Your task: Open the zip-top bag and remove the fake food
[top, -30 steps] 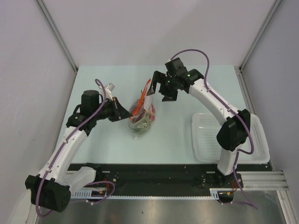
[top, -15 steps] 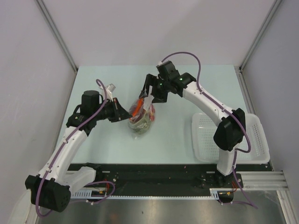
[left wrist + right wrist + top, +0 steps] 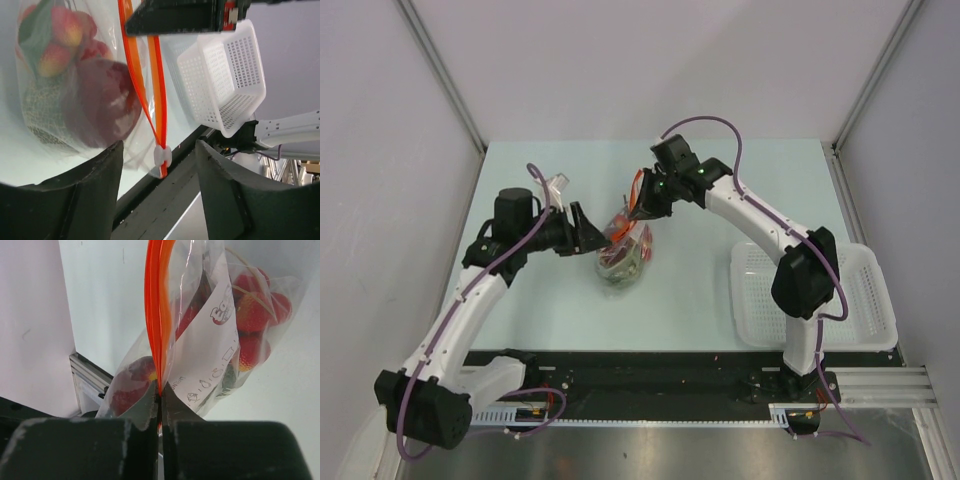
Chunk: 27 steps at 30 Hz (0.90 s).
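- Your right gripper [image 3: 161, 412] is pinched tight on the zip strip [image 3: 155, 315], likely to hold the mouth up off the table [image 3: 540, 310].
- Your left gripper [image 3: 159, 150] is apart and empty, straddling the strip's slider end, seemingly lined up for a counter-grip.
- The bag [image 3: 620, 258] rests mid-table between both arms, with the food [image 3: 107, 105] inside.

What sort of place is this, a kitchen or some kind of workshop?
Probably a robot lab booth: a left arm and right arm bolted to a pale table, plain walls closing it in, and just toy food in a zip-top bag and an empty white basket.
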Each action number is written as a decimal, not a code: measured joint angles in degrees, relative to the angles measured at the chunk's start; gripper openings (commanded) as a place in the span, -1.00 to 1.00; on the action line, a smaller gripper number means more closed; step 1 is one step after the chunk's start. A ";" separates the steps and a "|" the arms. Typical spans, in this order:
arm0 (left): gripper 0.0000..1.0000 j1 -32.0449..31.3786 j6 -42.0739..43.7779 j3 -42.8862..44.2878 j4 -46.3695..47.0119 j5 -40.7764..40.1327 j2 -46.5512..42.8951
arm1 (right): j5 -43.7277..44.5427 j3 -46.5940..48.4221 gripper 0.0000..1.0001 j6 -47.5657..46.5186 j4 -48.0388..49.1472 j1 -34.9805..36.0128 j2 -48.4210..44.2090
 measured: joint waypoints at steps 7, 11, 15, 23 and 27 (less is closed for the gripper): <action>0.26 -0.39 -0.31 11.96 2.64 -1.16 13.64 | -3.54 -3.50 -0.45 -1.81 1.92 -0.66 -2.29; 0.22 -1.18 0.61 18.01 2.36 -1.49 22.58 | -6.47 -5.29 -0.37 -2.03 4.00 -1.66 -3.96; 0.17 -1.62 1.16 20.48 1.11 -1.51 28.17 | -8.48 -6.78 -0.77 -1.92 5.57 -2.56 -4.46; 0.25 -3.26 1.16 23.71 0.79 -1.40 33.00 | -9.86 -7.28 -1.00 -1.97 5.99 -3.30 -4.46; 0.05 -4.26 1.14 25.46 1.07 -1.05 34.77 | -10.12 -7.93 -1.00 -1.99 5.88 -3.80 -4.46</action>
